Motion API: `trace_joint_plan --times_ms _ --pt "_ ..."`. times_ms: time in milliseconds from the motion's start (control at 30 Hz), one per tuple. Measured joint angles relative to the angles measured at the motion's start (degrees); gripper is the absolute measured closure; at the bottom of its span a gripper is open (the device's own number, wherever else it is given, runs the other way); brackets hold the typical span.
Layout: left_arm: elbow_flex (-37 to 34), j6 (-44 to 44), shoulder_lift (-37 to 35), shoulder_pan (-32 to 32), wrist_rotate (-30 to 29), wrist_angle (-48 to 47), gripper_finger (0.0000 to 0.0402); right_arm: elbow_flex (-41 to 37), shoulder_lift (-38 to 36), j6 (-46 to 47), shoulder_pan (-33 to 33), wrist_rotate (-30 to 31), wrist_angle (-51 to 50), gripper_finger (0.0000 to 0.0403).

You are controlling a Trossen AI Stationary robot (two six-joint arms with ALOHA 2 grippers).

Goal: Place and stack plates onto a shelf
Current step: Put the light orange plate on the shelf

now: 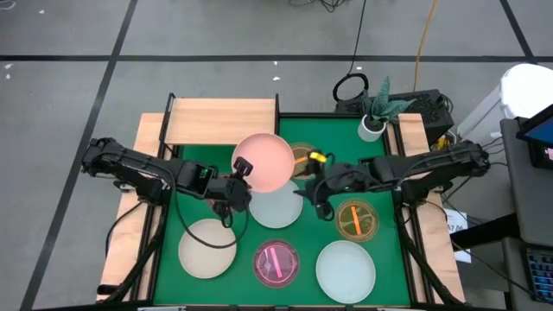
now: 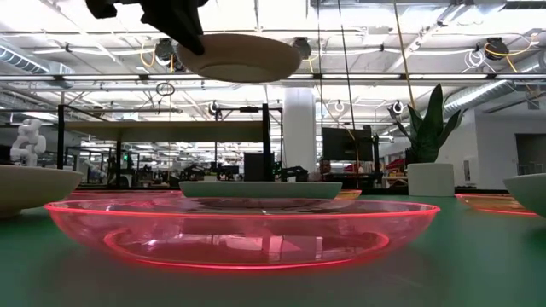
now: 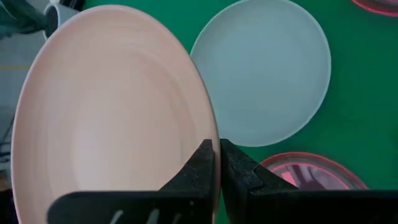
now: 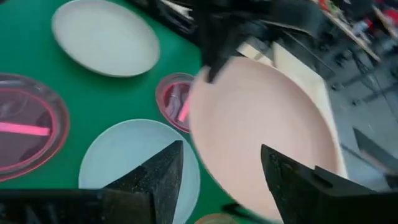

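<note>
While the left gripper (image 1: 243, 166) is pinching the rim of the pink plate (image 1: 264, 161), its fingers closed tight on the edge, the plate is hanging in the air over the middle of the green surface (image 1: 393, 259), well above the plates lying there. Holding it by the rim is probably keeping the bottom free, so it can be set flat on the shelf (image 1: 221, 121), which is standing bare just beyond the plate at the surface's far left corner. The right gripper (image 1: 312, 192) is hovering just beside the pink plate with its fingers half open and gripping nothing, perhaps waiting to steady it.

Counting the large plates, four are showing: the pink one aloft, a cream plate (image 1: 207, 249) near the front left, a pale plate (image 1: 276, 206) partly under the pink one, and another pale plate (image 1: 346, 268) at the front right. Four small see-through plates are showing: two magenta plates (image 1: 276, 263), an amber plate (image 1: 357, 219), and another amber one (image 1: 304, 156) half hidden behind the arms. None is stacked on the shelf yet.
</note>
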Motion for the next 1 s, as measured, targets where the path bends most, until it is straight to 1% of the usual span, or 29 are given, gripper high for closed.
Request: trace_joint_plan --times_ms 67,167,400,533,700,867,1000 --pt "0.0 -1.93 -0.33 0.0 -0.14 -0.57 0.039 -2.41 -2.6 3.43 0.36 0.82 -0.06 0.0207" --pt "0.04 -3.57 -0.96 0.04 -0.31 -1.45 0.039 -8.84 -7.14 6.49 1.08 0.93 3.16 0.0211" --pt "0.04 -7.15 -4.6 2.19 -1.77 -4.83 0.039 -26.56 -17.01 6.87 1.61 1.13 17.12 0.0213" --pt "0.04 -9.99 -7.68 4.0 -1.89 -6.34 0.039 -33.96 -20.71 6.18 1.57 1.21 23.26 0.0213" --pt "0.04 -14.22 -11.19 7.28 -3.98 -8.65 0.039 -37.26 -23.38 6.33 1.57 1.37 25.61 0.0213" --pt "-0.22 -17.87 -13.83 11.9 -4.29 -10.49 0.039 -37.46 -23.83 5.33 1.57 1.37 26.01 0.0213" --pt "-3.09 -19.22 -15.71 16.01 -4.79 -9.88 0.039 -37.46 -23.74 4.77 1.55 1.3 26.64 0.0213"
